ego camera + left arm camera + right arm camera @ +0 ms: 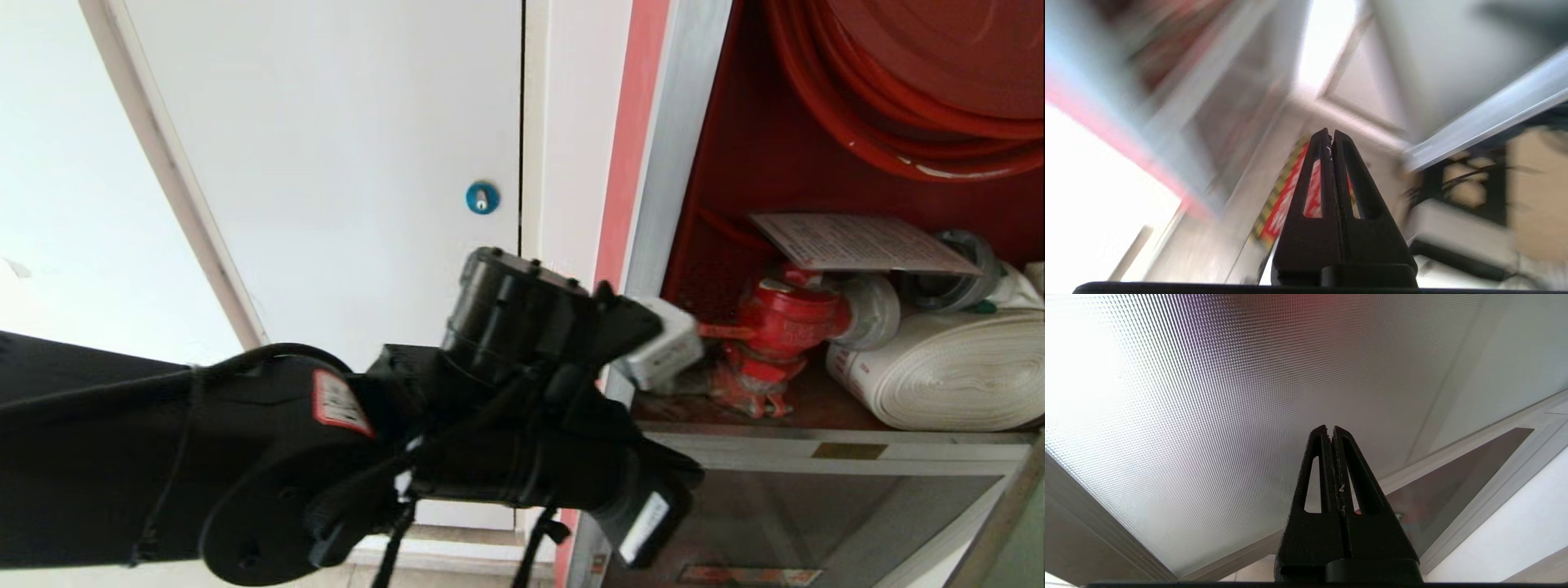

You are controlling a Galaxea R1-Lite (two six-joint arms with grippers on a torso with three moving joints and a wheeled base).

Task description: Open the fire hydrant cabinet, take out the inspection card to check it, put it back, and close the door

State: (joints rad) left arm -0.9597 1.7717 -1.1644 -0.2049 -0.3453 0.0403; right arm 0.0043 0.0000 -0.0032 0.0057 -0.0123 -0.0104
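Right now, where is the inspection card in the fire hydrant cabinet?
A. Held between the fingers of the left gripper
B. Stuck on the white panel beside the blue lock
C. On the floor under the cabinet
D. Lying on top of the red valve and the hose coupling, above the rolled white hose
D: the inspection card rests flat over the red valve, above the rolled white hose; the left gripper is shut and holds nothing.

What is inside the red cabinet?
Inside the cabinet: a red hose reel, a card lying above a red valve, and a white hose roll. The arm hides the lower left corner.
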